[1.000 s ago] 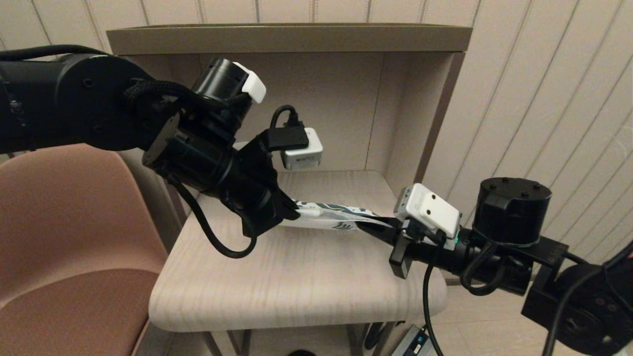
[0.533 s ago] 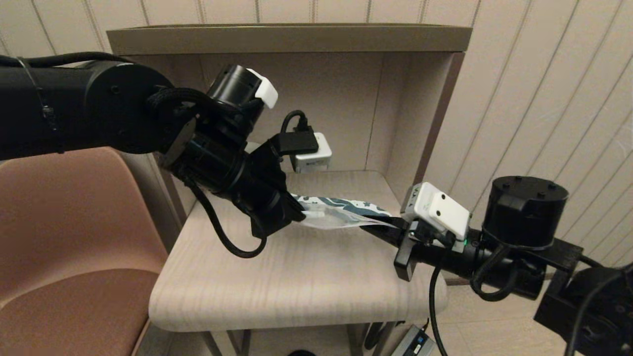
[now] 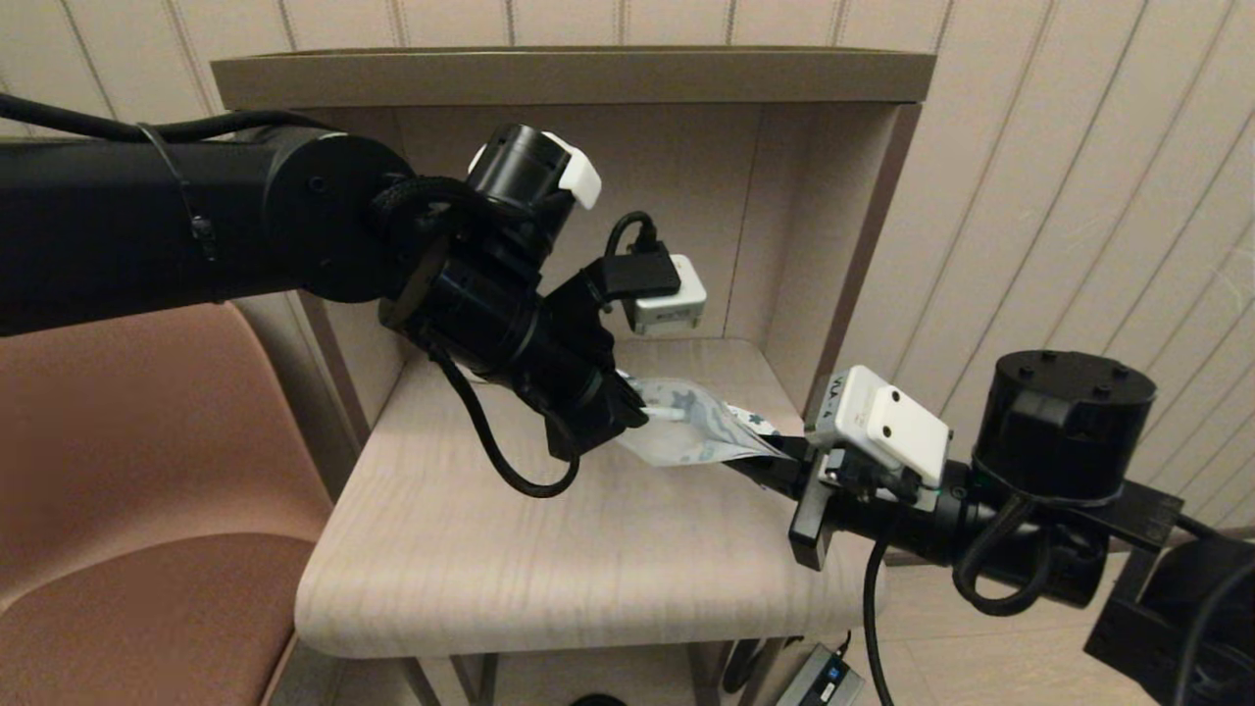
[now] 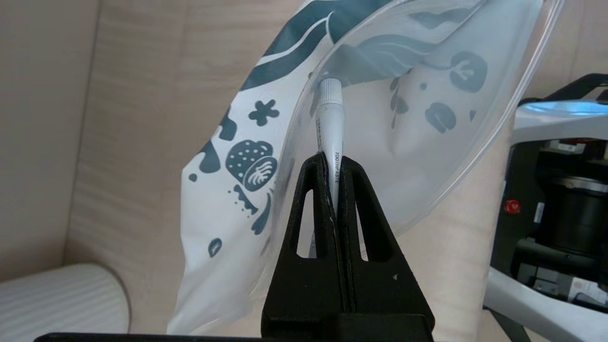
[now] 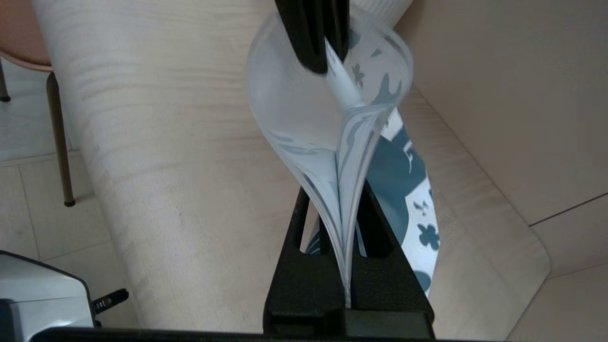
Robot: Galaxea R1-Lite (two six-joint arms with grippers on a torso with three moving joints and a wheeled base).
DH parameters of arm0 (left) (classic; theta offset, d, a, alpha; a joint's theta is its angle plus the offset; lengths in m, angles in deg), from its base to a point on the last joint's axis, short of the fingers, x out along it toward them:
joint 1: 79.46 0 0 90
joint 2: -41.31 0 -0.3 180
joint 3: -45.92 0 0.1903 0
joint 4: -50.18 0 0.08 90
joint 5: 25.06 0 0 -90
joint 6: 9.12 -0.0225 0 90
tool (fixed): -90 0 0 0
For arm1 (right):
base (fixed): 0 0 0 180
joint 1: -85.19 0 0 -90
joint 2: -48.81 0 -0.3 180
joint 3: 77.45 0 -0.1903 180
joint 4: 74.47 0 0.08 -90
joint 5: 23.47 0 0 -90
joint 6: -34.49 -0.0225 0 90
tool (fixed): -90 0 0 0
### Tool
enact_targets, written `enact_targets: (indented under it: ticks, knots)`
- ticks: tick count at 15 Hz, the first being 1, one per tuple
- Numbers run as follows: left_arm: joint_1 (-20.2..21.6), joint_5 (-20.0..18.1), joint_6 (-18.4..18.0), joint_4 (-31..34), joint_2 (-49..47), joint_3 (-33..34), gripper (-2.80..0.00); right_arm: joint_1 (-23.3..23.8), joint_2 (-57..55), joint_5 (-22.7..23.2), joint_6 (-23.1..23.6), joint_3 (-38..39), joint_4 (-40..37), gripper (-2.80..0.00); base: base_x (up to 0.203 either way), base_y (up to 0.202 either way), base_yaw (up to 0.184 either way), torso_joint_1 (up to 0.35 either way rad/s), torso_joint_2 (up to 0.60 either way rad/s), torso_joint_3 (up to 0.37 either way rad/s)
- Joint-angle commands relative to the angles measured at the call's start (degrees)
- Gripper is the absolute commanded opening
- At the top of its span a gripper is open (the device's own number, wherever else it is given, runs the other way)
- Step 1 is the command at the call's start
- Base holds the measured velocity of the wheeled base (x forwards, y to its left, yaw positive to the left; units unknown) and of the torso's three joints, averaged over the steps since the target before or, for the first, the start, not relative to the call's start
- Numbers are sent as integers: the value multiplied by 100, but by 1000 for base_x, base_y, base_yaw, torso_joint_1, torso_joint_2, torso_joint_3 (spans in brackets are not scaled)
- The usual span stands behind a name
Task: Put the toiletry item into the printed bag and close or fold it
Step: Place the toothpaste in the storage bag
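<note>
**Tube fed cap-first into the held bag**

The tube (image 4: 331, 126) was held by the left gripper (image 4: 334, 164), its jaws clamped shut on the tail end, with the cap already inside the mouth of the printed bag (image 4: 418, 156). The bag (image 3: 691, 431) was pinched at its far edge by the right gripper (image 5: 346, 209), jaws closed tight on the film, and was kept off the surface (image 3: 549, 549). To do the step well, the tube would best be pushed deeper along the bag's length before release, while the mouth was kept bowed open. Room was limited by the alcove's side wall (image 3: 784, 245) and a ribbed mug (image 4: 61, 301) near the bag; the front of the surface lay open
</note>
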Motion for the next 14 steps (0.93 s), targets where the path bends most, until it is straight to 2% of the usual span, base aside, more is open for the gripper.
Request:
enact_targets:
  ticks: [1, 4, 5, 14]
  knots:
    - [-14, -15, -14, 17, -86, -21, -280, -1, 22, 15, 11, -13, 34, -280, 0, 0, 0, 0, 0, 0]
    - [-14, 2, 7, 7, -77, -12, -280, -1, 8, 15, 11, -27, 26, -280, 0, 0, 0, 0, 0, 0]
    - [-15, -6, 7, -10, -78, -21, 0, -1, 17, 19, 11, -27, 34, -280, 0, 0, 0, 0, 0, 0]
    - [-31, -24, 66, -114, 88, -38, 0, 8, 25, 23, 3, -36, 43, -280, 0, 0, 0, 0, 0, 0]
